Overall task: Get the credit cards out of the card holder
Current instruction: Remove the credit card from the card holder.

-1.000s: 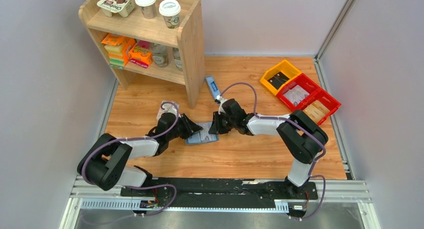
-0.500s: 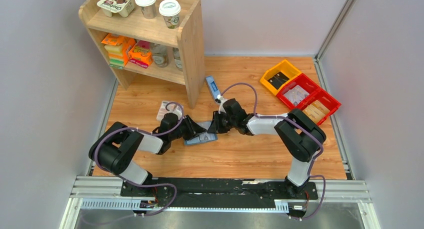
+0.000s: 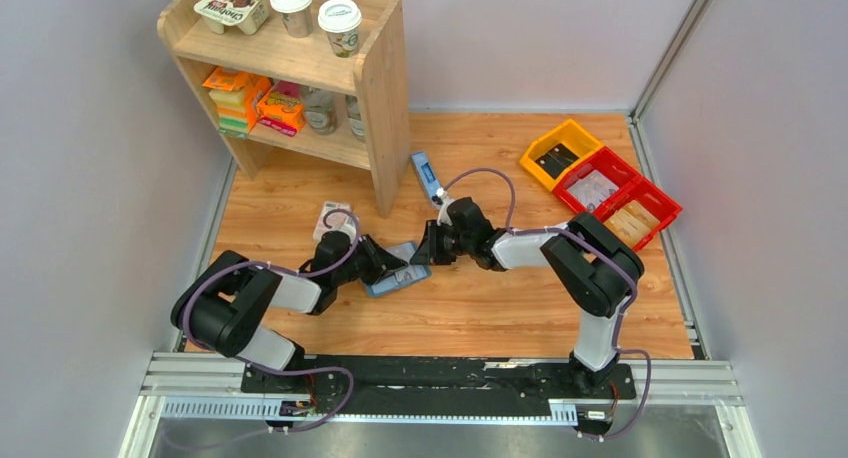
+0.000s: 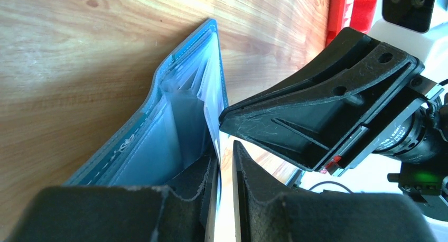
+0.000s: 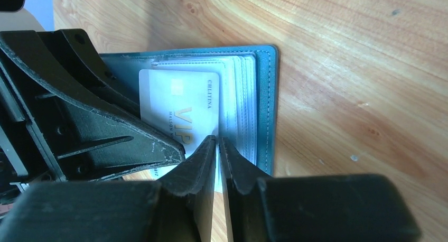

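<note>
Card holder [image 3: 399,270] lies open on table [image 3: 480,313] between both grippers. Right gripper [image 5: 217,145] is at edge of white VIP card [image 5: 177,104], whose long axis runs along its reach. Left gripper [image 4: 224,153] is still closing on 1 holder leaf, so pull rightward

The overhead view is lit brightly and evenly from above. Only soft, short shadows are cast on the table [image 3: 500,308] under the arms, and everything is rendered sharp. In the left wrist view the left gripper [image 4: 224,147] is blurred close to the lens, a patch beside it is blown out to white, and the card holder [image 4: 158,141] is shown glowing pale. In the right wrist view the right gripper [image 5: 217,139] is rendered dark and soft, while the slightly overexposed card [image 5: 179,104] is held in focus.
</note>
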Robot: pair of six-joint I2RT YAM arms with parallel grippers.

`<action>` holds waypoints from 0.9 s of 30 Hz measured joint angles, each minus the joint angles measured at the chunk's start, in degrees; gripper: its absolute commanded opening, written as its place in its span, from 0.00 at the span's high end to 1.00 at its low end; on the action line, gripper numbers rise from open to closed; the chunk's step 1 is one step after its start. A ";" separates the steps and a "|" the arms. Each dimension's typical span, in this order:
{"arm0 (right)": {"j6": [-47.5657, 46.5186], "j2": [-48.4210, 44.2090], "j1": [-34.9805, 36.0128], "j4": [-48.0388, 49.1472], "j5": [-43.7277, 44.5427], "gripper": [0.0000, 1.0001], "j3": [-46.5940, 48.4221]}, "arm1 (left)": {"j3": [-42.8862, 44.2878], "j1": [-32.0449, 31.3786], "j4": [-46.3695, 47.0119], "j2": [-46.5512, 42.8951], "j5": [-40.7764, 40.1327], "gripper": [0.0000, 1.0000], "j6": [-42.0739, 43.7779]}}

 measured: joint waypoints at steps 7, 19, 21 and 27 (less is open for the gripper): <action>2.01 1.66 -0.02 2.56 -1.29 0.83 0.09 | -1.64 0.63 -4.57 -5.49 -1.40 0.80 -0.20; 2.84 2.01 -0.26 2.84 -1.62 0.83 0.28 | -2.21 1.11 -18.58 -17.88 -4.20 0.97 1.16; 2.84 2.01 -0.26 2.71 -1.62 0.83 0.37 | -2.21 1.14 -20.96 -19.65 -4.79 0.99 1.42; 2.80 2.03 -0.26 2.56 -1.57 0.82 0.52 | -2.21 1.22 -29.40 -27.39 -6.62 1.00 2.82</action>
